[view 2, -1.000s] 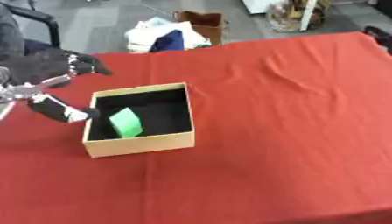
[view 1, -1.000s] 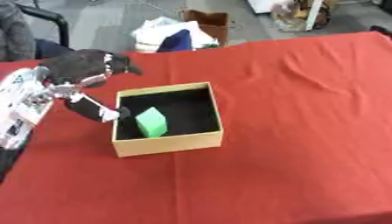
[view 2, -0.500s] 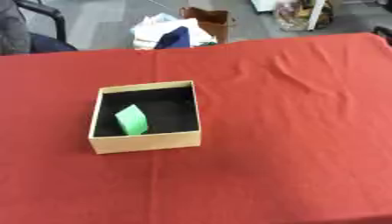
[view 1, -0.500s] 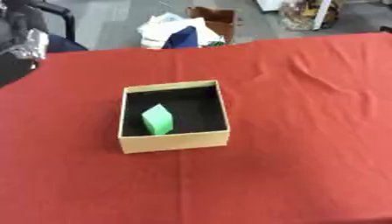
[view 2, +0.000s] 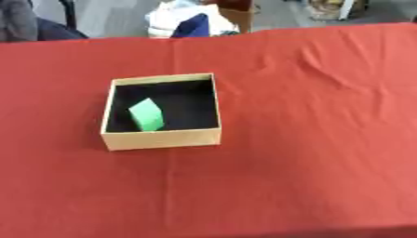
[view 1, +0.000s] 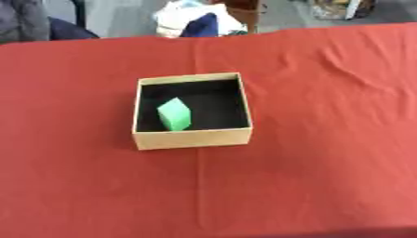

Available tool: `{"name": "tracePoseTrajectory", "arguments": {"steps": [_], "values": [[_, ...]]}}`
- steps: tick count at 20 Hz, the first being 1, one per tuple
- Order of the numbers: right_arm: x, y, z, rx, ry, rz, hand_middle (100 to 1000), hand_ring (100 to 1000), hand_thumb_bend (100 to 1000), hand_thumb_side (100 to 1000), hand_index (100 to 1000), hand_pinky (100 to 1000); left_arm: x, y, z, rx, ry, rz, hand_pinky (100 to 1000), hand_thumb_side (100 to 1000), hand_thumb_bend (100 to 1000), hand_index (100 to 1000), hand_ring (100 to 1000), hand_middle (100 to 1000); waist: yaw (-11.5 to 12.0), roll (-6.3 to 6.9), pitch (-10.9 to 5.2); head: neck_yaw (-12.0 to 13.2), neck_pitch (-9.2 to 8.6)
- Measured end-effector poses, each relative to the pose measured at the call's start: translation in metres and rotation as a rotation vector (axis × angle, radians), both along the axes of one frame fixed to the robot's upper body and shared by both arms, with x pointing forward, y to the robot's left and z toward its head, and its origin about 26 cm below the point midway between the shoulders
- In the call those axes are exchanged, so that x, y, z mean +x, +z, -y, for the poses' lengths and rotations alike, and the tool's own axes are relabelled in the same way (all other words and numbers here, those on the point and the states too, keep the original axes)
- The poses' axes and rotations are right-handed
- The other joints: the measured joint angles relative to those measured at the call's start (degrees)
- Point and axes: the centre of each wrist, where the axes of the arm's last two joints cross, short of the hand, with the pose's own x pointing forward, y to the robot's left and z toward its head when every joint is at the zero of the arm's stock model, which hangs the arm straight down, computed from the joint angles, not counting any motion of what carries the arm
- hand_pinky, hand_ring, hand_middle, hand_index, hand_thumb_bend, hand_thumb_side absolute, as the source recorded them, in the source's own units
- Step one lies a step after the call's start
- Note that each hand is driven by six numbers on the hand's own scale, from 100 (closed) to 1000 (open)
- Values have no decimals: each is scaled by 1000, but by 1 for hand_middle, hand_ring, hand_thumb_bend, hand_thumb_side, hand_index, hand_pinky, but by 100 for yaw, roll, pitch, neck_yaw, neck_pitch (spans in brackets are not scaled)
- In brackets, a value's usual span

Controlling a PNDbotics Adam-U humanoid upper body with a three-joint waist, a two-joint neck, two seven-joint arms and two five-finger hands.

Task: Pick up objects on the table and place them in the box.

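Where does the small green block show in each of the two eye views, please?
Left eye view: the small green block lies in the left half of the open tan cardboard box, left of the picture's centre.
Right eye view: the same block sits farther left in the picture, again in the box's left half.
Shared landmark: the crease in the red tablecloth running down from the box's front wall.

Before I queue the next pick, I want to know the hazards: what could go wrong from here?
1. The green block already lies in the box, tilted near its left wall; another item dropped in might land on it and sit badly.
2. The box looks light and rests unfixed on the red tablecloth; a hand brushing its rim could shift it.
3. The cloth is creased toward the far right, so anything slid there may snag.
Neither hand is in view.
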Motion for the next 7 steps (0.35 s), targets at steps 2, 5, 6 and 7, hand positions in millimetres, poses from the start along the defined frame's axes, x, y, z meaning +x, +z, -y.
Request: {"name": "tracePoseTrajectory", "arguments": {"steps": [2, 5, 6, 7], "values": [[0, 0, 0, 0, 0, -1, 840, 726, 100, 529, 930, 650, 0, -1, 2, -17, -2, 4, 649, 331, 100, 731, 664, 641, 9, -28, 15, 51, 1], [0, 0, -2, -2, 4, -4, 840, 726, 100, 529, 930, 649, 0, -3, 4, -41, -6, 4, 646, 332, 100, 729, 662, 639, 68, -26, 57, 164, -18], [0, 0, -2, -2, 5, -5, 839, 726, 100, 528, 930, 649, 0, -4, 4, -44, -6, 4, 646, 331, 100, 728, 661, 638, 92, -38, 65, 195, -46], [0, 0, -2, -2, 6, -6, 837, 726, 100, 528, 930, 649, 0, -5, 4, -48, -6, 3, 646, 332, 100, 728, 661, 638, 102, -52, 72, 224, -67]]}}
